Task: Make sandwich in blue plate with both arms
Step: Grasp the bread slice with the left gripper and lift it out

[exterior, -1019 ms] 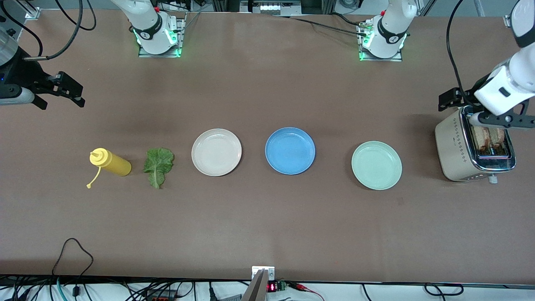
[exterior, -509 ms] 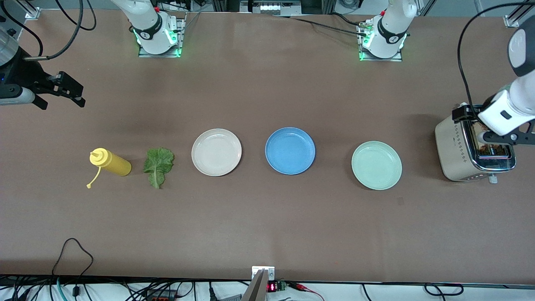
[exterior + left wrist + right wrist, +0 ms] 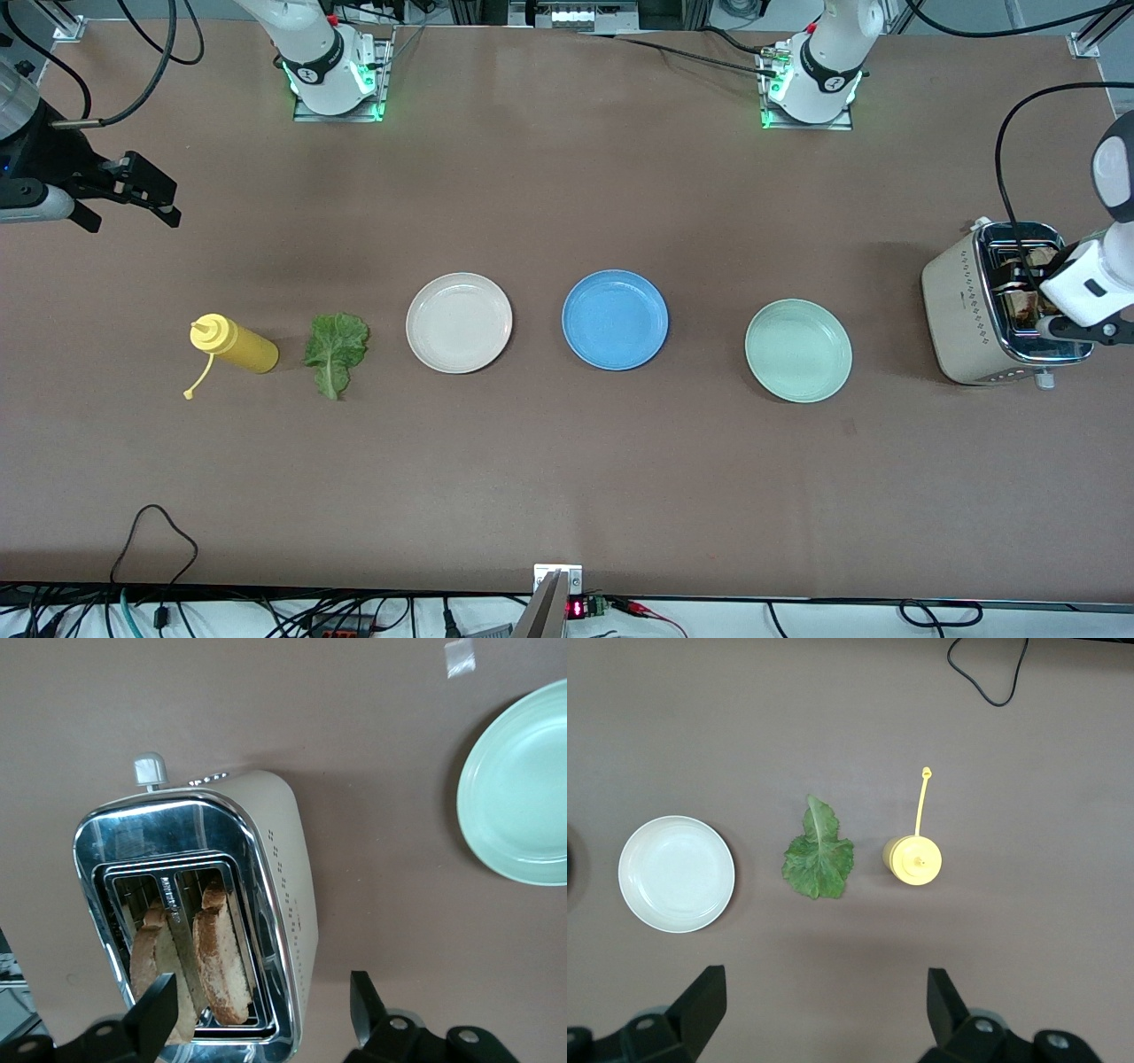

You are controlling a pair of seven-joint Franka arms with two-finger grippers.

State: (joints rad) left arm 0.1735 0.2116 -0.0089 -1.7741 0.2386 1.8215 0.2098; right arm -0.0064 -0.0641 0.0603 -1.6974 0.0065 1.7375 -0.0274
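- Toaster (image 3: 970, 310) stands at the left arm's end of the table, cream body with a chrome top; its lever knob (image 3: 150, 769) sticks out of the end nearest the front camera.
- Two browned bread slices (image 3: 220, 957) stand upright in the toaster's slots, one per slot, tops above the chrome rim (only edges and crusts show).
- Left gripper (image 3: 257, 1014) hangs over the toaster, fingers spread wide. One fingertip (image 3: 159, 1005) sits at the outer slice; the other fingertip is outside the toaster's wall. Nothing is clamped between them.
- In the front view the left arm's white wrist (image 3: 1085, 288) covers part of the toaster's top, so the slices are mostly masked there.
- Mint-green plate (image 3: 798, 350) lies just beside the toaster, toward the table's middle; bare.
- Blue plate (image 3: 615, 320) sits at the middle of the row, round, glossy, shallow raised rim, nothing on it. It is between the mint-green plate and the cream-white plate (image 3: 459, 322), apart from both.
- Lettuce leaf (image 3: 336, 351), crinkled and green, lies flat on the table beside the cream-white plate, toward the right arm's end.
- Yellow squeeze bottle (image 3: 234, 345) stands upright next to the leaf, its cap strap (image 3: 921, 802) sticking out sideways.
- Right gripper (image 3: 142, 193) waits in the air at the right arm's end of the table, fingers apart and empty (the leaf, bottle and cream-white plate all show below it in the right wrist view).
- Loose black cable (image 3: 155, 532) loops onto the table edge nearest the front camera.
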